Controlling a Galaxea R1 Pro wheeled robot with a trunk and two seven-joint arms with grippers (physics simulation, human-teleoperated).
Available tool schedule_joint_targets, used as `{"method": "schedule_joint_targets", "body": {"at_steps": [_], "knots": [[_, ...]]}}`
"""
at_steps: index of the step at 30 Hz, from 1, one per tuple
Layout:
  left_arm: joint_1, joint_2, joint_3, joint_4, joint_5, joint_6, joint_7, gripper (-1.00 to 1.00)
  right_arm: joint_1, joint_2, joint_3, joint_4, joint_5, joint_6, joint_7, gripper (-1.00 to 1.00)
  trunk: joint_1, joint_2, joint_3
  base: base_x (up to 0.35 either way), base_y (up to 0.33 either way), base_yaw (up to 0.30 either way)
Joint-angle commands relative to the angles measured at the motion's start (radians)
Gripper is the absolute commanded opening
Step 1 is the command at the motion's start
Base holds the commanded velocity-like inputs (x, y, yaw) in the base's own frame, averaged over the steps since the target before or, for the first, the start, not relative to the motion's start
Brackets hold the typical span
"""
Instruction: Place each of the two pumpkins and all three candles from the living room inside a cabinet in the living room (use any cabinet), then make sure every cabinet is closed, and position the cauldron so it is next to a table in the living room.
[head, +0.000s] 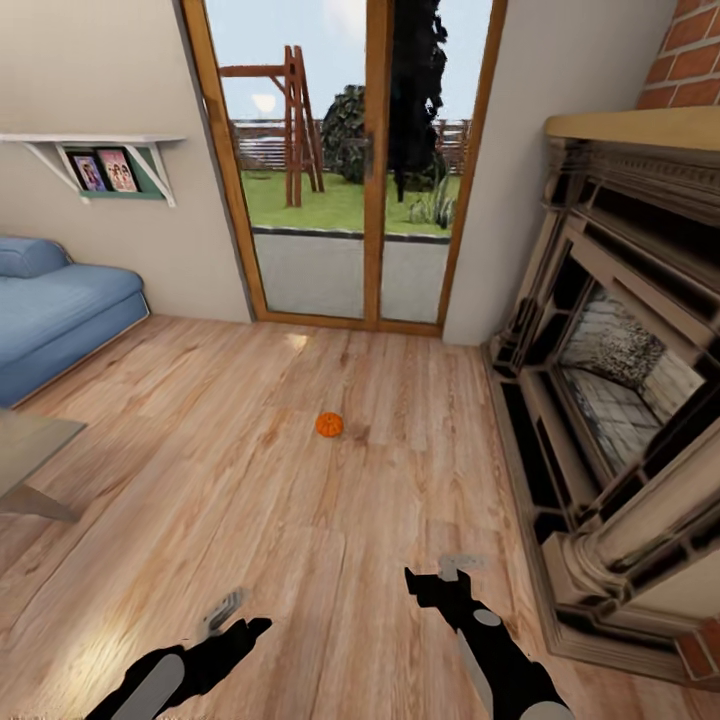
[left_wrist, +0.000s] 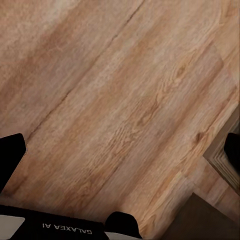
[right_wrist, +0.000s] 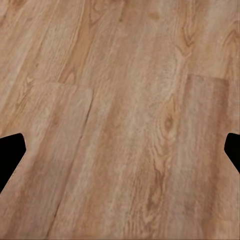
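In the head view, a small orange pumpkin (head: 329, 424) sits alone on the wood plank floor (head: 300, 520), a little left of the frame's centre and well apart from both arms. Behind it, at the top middle, a glass door (head: 345, 170) with a wood frame looks out on grass and a wooden play frame. A blue sofa (head: 55, 310) fills the left edge, and above it a white wall shelf (head: 105, 160) holds two pictures. A grey table corner (head: 30, 450) pokes in at the lower left. An ornate dark fireplace (head: 610, 400) runs down the right side, with red brick at the top right corner. The left gripper (head: 235, 615) shows at the bottom left and the right gripper (head: 440, 578) at the bottom, right of centre; both hang above bare floor with nothing in them.

In the left wrist view, the black fingertips (left_wrist: 11, 152) stand wide apart at the two side edges with plain planks between them, so this claw is released.

In the right wrist view, the fingertips (right_wrist: 10, 150) are likewise spread to the side edges over bare planks, released and empty.
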Motion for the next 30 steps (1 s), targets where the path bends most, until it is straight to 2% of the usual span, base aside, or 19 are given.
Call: {"method": "schedule_joint_targets", "body": {"at_steps": [1, 15, 25, 27, 30], "knots": [[-0.001, 0.001, -0.004, 0.005, 0.011, 0.0, 0.009, 1.0, 0.0, 0.002, -0.008, 0.0, 0.01, -0.001, 0.008, 1.0, 0.004, -0.008, -0.003, 0.0, 0.0, 0.235], [-0.001, 0.002, -0.002, 0.02, 0.012, -0.002, 0.008, 1.0, 0.0, 0.007, -0.004, 0.021, 0.012, -0.004, 0.007, 1.0, 0.058, -0.106, -0.032, 0.0, 0.0, 0.241], [-0.001, 0.002, -0.001, 0.025, 0.012, -0.004, 0.008, 1.0, 0.0, 0.007, 0.043, 0.046, 0.013, -0.009, 0.006, 1.0, 0.096, -0.176, -0.053, 0.0, 0.0, 0.247], [-0.001, 0.002, 0.008, 0.038, 0.013, -0.005, 0.008, 1.0, 0.0, 0.007, 0.046, 0.047, 0.013, -0.008, 0.006, 1.0, 0.104, -0.19, -0.057, 0.0, 0.0, 0.248], [-0.001, 0.002, 0.04, 0.056, 0.013, -0.005, 0.007, 1.0, 0.0, 0.008, 0.048, 0.047, 0.014, -0.006, 0.006, 1.0, 0.115, -0.211, -0.064, 0.0, 0.0, 0.249]]}}
